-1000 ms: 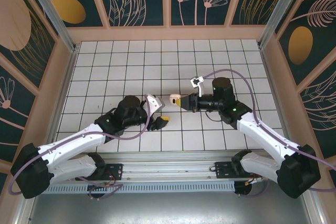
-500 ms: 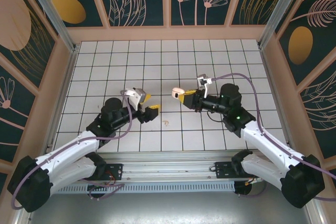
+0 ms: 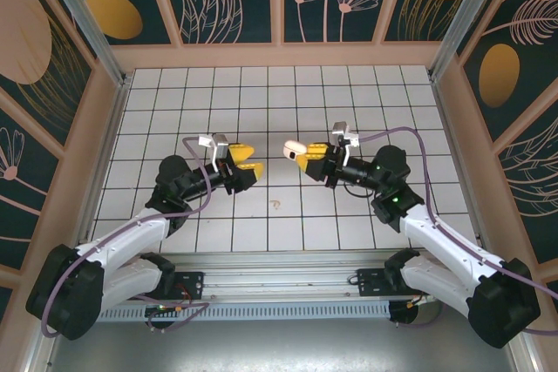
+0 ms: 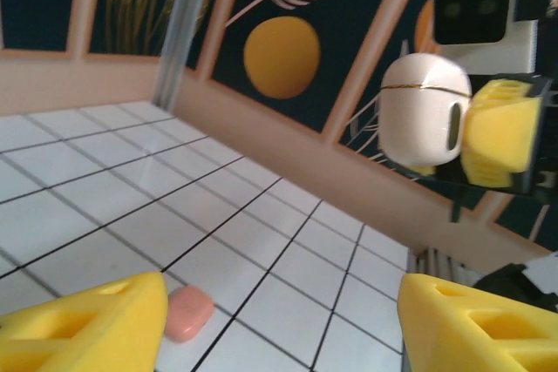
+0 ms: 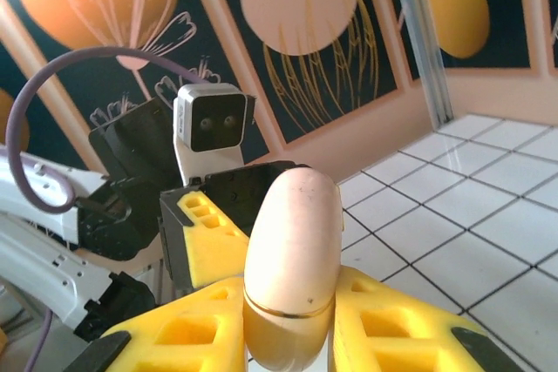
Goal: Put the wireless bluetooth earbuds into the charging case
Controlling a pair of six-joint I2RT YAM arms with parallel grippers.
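Top external showed the right hand (image 3: pixel 302 157) clamped on the shut cream charging case (image 3: pixel 293 147), up off the desk (image 3: pixel 349 93). Meanwhile the left hand (image 3: pixel 249 163) was spread wide open. One coral-pink earbud (image 3: pixel 275 205) lay on the desk between them (tiny, couldn't make out its stem).

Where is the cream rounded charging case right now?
In the top view, the cream rounded charging case is held off the table near its middle, clamped in the right pincer, facing the open left pincer across a gap.

White grid-tiled tabletop (image 3: pixel 349 93), dark teal wall panels (image 3: pixel 231 15) with leaf motifs, pale wooden frame (image 3: pixel 279 56)
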